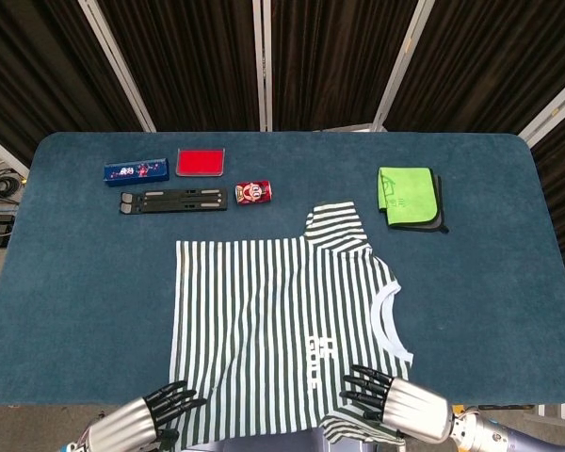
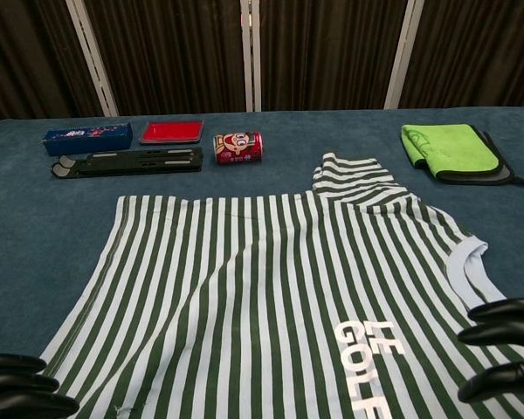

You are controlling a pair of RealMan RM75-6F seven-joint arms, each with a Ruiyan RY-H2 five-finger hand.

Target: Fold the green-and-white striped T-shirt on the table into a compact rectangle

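The green-and-white striped T-shirt (image 1: pixel 273 320) lies flat on the blue table (image 1: pixel 75 282), collar to the right, "LE GOLF" print (image 2: pixel 367 349) near the front. Its near edge hangs at the table's front edge. My left hand (image 1: pixel 141 419) holds the shirt's near left corner, dark fingers (image 2: pixel 17 397) laid on the hem. My right hand (image 1: pixel 400 407) holds the near right sleeve, which is bunched under it; its fingers (image 2: pixel 506 310) stretch over the stripes. The far sleeve (image 1: pixel 337 226) is folded up on the shirt's back edge.
Along the back stand a blue box (image 1: pixel 137 171), a red case (image 1: pixel 201 162), a black folding stand (image 1: pixel 174 200) and a red can (image 1: pixel 253 192). A folded green cloth (image 1: pixel 407 193) lies at the back right on a dark one.
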